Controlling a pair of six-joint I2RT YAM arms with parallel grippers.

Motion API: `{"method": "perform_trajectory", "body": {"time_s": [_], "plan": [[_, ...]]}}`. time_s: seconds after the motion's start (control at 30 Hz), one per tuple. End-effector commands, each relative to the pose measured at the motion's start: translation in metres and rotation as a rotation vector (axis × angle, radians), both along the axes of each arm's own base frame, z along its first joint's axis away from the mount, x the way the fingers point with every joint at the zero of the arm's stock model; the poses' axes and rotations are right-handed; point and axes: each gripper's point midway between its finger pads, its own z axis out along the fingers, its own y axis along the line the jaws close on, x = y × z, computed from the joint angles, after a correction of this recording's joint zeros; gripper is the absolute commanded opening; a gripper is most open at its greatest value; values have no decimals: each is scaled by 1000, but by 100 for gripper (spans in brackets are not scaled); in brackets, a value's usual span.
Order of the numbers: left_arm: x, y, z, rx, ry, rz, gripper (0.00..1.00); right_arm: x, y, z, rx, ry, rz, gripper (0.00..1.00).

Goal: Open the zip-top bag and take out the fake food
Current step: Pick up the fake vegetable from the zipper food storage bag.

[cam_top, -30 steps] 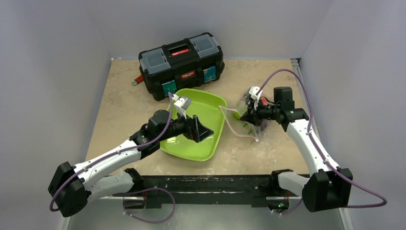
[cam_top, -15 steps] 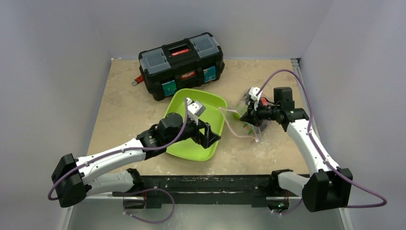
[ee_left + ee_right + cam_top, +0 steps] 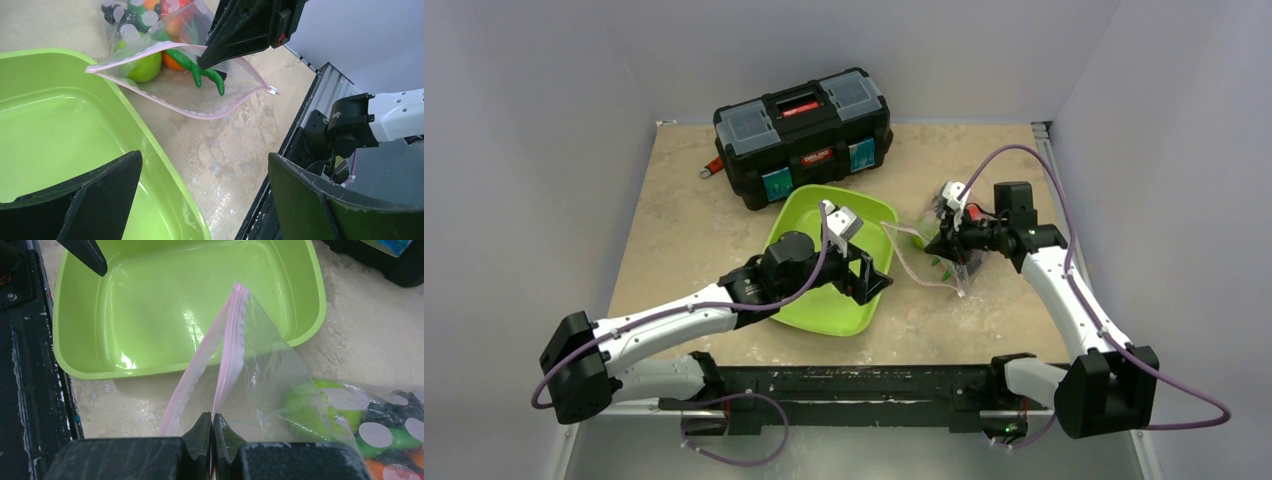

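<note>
Left pincer (image 3: 205, 195): spread wide; advanced within the last second over the lime-green plastic tray (image 3: 50, 125) toward the clear crinkly zip-top bag (image 3: 210, 97), just ahead, mouth agape. Right pincer (image 3: 212, 426): clamped on the pink zip strip (image 3: 231, 340), apparently one lip. Plastic toy produce (image 3: 144, 67): inside bag; removal judged next.

My mottled beige tabletop (image 3: 674, 250) carries a black toolbox (image 3: 804, 135) at twelve o'clock, a small red object (image 3: 713, 166) just beside its left end, the lime-green tray (image 3: 804, 212) at centre, and the zip-top bag (image 3: 916, 260) at three o'clock.
</note>
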Motion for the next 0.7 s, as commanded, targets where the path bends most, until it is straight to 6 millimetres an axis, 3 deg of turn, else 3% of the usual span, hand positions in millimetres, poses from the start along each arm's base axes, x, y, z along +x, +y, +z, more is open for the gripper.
{"method": "perform_trajectory", "body": {"time_s": [0.0, 0.67], "plan": [[9, -9, 34, -63, -103, 4, 96, 2, 5, 15, 15, -40, 34, 0], [10, -24, 32, -62, -163, -35, 95, 0, 6, 11, 8, -35, 71, 0]]}}
